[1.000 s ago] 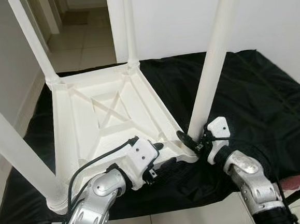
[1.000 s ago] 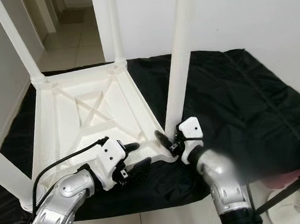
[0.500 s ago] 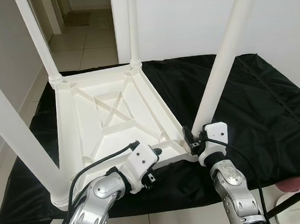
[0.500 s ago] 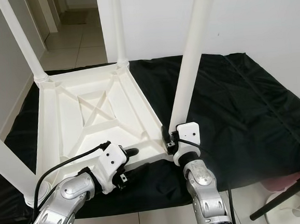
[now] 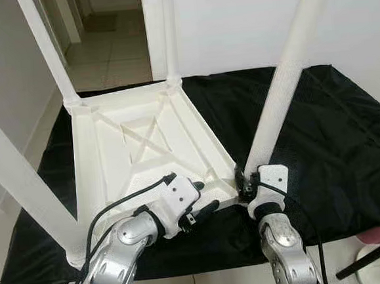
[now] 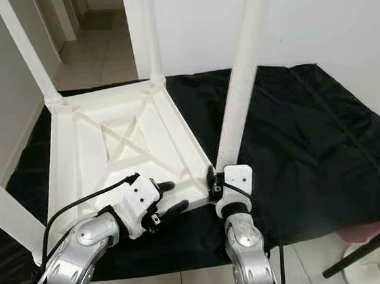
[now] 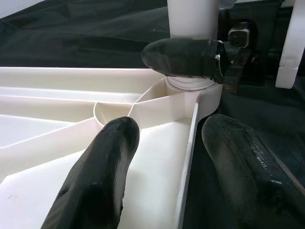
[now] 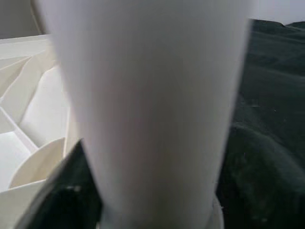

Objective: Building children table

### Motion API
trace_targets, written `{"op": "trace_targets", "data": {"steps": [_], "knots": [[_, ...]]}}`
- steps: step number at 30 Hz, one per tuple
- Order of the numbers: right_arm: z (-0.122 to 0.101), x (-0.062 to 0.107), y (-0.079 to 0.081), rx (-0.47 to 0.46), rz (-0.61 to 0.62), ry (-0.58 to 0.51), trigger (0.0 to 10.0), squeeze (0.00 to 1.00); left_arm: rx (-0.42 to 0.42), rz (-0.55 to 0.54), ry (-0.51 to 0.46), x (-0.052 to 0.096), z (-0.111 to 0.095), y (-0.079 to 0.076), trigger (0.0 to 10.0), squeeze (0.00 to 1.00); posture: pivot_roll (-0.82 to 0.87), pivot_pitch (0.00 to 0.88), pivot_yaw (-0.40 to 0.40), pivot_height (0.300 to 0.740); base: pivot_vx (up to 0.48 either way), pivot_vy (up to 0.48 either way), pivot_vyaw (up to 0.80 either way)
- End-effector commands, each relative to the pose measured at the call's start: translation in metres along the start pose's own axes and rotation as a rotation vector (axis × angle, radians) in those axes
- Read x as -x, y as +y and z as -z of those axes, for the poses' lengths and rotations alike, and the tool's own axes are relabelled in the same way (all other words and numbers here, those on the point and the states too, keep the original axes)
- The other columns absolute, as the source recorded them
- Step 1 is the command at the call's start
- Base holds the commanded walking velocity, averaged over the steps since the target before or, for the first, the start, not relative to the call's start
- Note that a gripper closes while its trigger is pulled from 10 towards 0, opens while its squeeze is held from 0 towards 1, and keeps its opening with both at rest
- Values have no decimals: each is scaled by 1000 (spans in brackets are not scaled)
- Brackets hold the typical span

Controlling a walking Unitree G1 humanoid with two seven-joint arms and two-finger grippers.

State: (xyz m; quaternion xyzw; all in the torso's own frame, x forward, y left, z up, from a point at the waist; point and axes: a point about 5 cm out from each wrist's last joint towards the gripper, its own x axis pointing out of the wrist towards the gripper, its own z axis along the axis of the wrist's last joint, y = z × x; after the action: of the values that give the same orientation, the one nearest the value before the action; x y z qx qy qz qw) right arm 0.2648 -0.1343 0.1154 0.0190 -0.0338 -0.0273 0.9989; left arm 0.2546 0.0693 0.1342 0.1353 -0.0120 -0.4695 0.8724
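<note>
The white plastic table is lying upside down on the black cloth, probably light, stiff and slick. The left gripper is straddling its near rim, fingers spread. At three o'clock, the right gripper is apparently clamping the near-right leg low, leaving room rightward.

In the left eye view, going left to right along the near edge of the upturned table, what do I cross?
Near-left white plastic table leg → silver left arm's gripper on the edge of the upturned white plastic tabletop → right gripper at the base of the near-right white table leg → black cloth.
</note>
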Motion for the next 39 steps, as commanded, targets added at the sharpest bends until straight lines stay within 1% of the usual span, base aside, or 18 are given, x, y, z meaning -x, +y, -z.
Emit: {"op": "trace_targets", "data": {"steps": [1,5,6,9,11,13,15,18,20,22,24,28,29,30,31,32,33,39], "knots": [[9,3,-7,-5,30,41,10000,1000,6,-16,10,1,2,3,10000,0,-36,0,39,740,0,0,0],[8,4,-12,-10,4,35,10000,1000,11,-9,13,2,4,1,10000,0,-35,0,46,740,0,0,0],[7,4,-17,-4,-17,24,10000,0,15,-3,14,2,4,-1,10000,0,-35,0,46,740,0,0,0],[5,4,-24,7,-56,9,10000,0,21,5,14,3,5,-3,10000,0,-36,0,45,740,0,0,0],[0,-1,-33,35,-162,-8,10000,0,32,20,6,7,5,-5,10000,0,-36,0,45,740,0,0,0],[-1,-3,-36,50,-193,-17,10000,0,36,24,3,8,4,-5,10000,0,-40,0,43,740,0,0,0],[-5,-8,-39,74,-280,-24,10000,0,49,37,-9,10,3,-6,10000,0,-38,0,40,740,0,0,0],[-7,-11,-40,89,-332,-32,10000,0,51,43,-13,11,2,-6,10000,0,-37,0,38,740,0,0,0],[-10,-14,-40,106,-430,-35,10000,0,46,50,-13,12,2,-7,10000,0,-27,0,33,740,0,0,0],[-11,-15,-41,112,-443,-38,10000,0,43,52,-11,12,2,-7,10000,0,-27,0,33,740,0,0,0],[-16,-23,-39,113,-533,-41,10000,0,32,51,-8,11,2,-6,10000,0,-27,0,33,740,0,0,0],[-20,-30,-34,140,-635,-43,10000,0,30,52,-11,11,0,-6,10000,0,-24,0,34,740,0,0,0],[-20,-32,-31,156,-672,-37,4353,0,29,56,-13,10,0,-7,10000,0,-22,0,32,740,0,0,0],[-20,-32,-31,156,-672,-37,4353,0,29,56,-13,10,0,-7,10000,0,-22,0,32,740,0,0,0],[-19,-34,-29,165,-699,-34,1647,0,28,57,-14,10,-1,-7,10000,0,-22,0,32,740,0,0,0],[-19,-34,-29,165,-699,-34,1647,0,28,57,-14,10,-1,-7,10000,0,-22,0,32,740,0,0,0],[-18,-36,-28,177,-717,-28,0,0,26,55,-15,10,-1,-7,10000,0,-20,0,29,740,0,0,0],[-14,-36,-33,174,-731,-1,0,0,29,41,-16,10,-1,-5,10000,0,-14,0,19,740,0,0,0]]}}
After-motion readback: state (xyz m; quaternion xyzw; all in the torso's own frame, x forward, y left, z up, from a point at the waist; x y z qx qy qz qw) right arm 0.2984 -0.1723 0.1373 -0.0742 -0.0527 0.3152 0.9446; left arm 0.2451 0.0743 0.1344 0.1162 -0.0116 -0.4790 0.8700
